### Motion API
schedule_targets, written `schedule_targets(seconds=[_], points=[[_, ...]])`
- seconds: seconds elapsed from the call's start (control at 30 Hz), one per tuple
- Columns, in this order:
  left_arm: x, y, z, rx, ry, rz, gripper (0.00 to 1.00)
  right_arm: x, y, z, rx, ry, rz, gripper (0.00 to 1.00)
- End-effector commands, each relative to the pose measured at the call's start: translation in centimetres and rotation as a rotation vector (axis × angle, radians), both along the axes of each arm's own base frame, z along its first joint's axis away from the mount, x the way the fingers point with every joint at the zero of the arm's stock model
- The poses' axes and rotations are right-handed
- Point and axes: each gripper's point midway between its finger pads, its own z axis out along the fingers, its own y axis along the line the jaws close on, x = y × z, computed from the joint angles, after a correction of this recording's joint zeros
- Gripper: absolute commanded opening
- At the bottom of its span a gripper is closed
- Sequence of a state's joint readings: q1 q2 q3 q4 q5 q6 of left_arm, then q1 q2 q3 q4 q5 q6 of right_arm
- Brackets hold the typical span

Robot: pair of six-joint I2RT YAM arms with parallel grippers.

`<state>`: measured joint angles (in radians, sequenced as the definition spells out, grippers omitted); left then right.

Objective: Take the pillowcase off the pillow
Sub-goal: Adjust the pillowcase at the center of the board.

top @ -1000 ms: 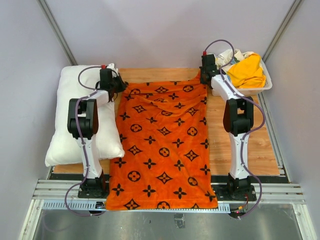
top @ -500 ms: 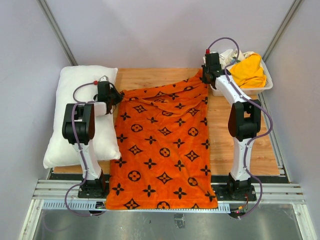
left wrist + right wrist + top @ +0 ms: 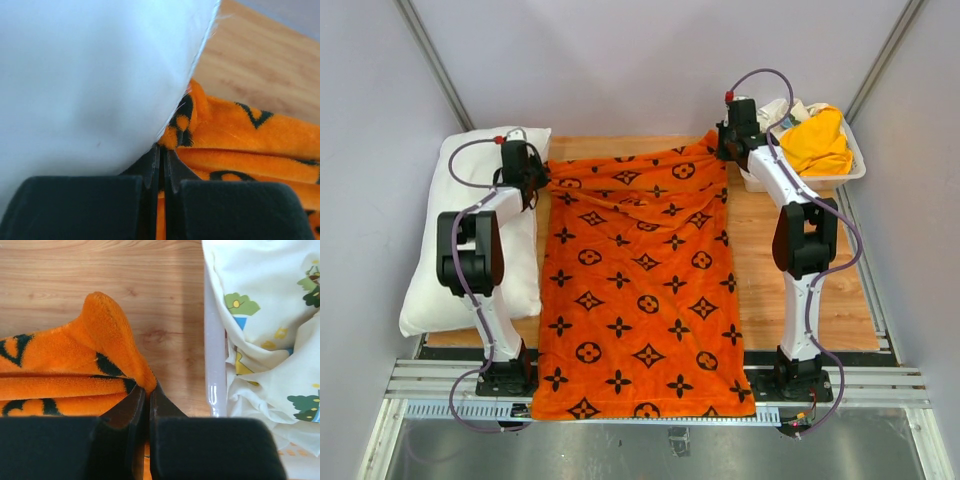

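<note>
I see the pillowcase flat on the table, near hem over the edge, off the pillow beside it. Far end: left gripper and right gripper each pinch a corner, now pulled wider apart; removal looks done

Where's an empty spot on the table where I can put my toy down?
Best spot: the bare wood between the pillowcase and the table's right edge, though the right arm stretches over it. A thin strip also shows behind the pillowcase. The pillow fills the left side, and the far-right bin is full of cloths.
</note>
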<state>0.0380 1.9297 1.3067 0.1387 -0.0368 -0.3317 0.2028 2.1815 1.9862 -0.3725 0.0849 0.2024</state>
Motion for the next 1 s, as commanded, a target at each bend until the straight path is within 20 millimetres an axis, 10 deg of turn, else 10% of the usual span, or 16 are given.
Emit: schedule_targets(seconds=[0.0, 0.23, 0.43, 0.7, 0.97], points=[[-4.3, 8.0, -1.3, 0.235, 0.106, 0.213, 0.0, 0.2, -5.0, 0.5, -0.105, -0.002, -0.117, 0.01], [-8.9, 10.7, -4.3, 0.291, 0.212, 0.322, 0.0, -0.6, -4.8, 0.8, -0.089, -0.002, -0.107, 0.01], [-10.8, 13.8, -0.3, 0.41, 0.188, 0.453, 0.0, -0.8, -4.0, 0.6, -0.056, 0.004, -0.091, 0.01], [-3.0, 3.1, 10.2, 0.184, -0.229, -0.022, 0.0, 0.6, -4.8, 2.6, -0.066, -0.043, -0.09, 0.01], [5.5, -0.4, 14.2, 0.092, -0.434, -0.207, 0.0, 4.9, -7.7, 6.5, -0.054, -0.151, -0.081, 0.01]])
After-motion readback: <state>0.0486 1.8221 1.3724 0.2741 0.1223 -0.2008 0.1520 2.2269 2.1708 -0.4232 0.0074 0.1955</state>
